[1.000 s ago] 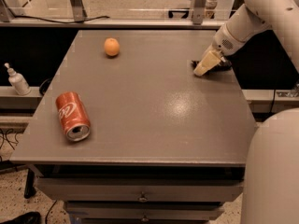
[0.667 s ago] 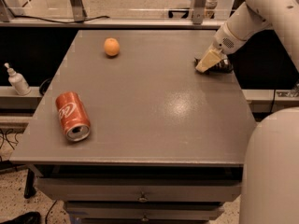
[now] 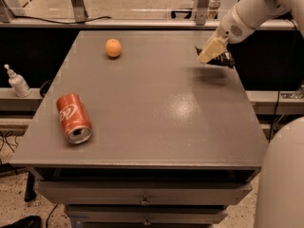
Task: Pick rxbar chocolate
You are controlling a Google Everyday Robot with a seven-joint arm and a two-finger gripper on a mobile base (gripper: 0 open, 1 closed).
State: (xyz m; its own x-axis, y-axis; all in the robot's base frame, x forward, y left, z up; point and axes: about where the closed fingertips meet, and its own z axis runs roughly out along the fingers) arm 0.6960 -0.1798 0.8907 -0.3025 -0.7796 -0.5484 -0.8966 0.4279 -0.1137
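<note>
1. Lift under way: my gripper (image 3: 212, 52) hangs over the far right corner of the counter (image 3: 156, 127), just inside the right edge, clear of the surface.
2. It is clamped on the rxbar chocolate (image 3: 224, 60). The dark wrapper sticks out on the right side of the pale pads, tilted, not touching the counter.
3. A soft shadow (image 3: 213, 76) lies on the counter below the bar, apart from it. I read that as the bar being airborne.
4. Changed over the last second: the gripper was lower, with the bar down at the counter surface. Both have since come up together and drifted slightly toward the far edge.
5. Meaning for the task: the grasp looks made and the pick is close to done. What's left is getting more height without the bar slipping.
6. Risk, my guess: the glossy wrapper is held near one end, so it could swing or slide out.
7. My arm (image 3: 251, 11) comes in from the far right, past the right edge.
8. Unchanged: the orange (image 3: 113, 47) sits near the far edge, left of centre, and the red soda can (image 3: 73, 118) lies on its side near the front left corner. Both are well apart from me.
9. The white bottle (image 3: 18, 82) stands off the counter, beyond the left edge, also the same.
</note>
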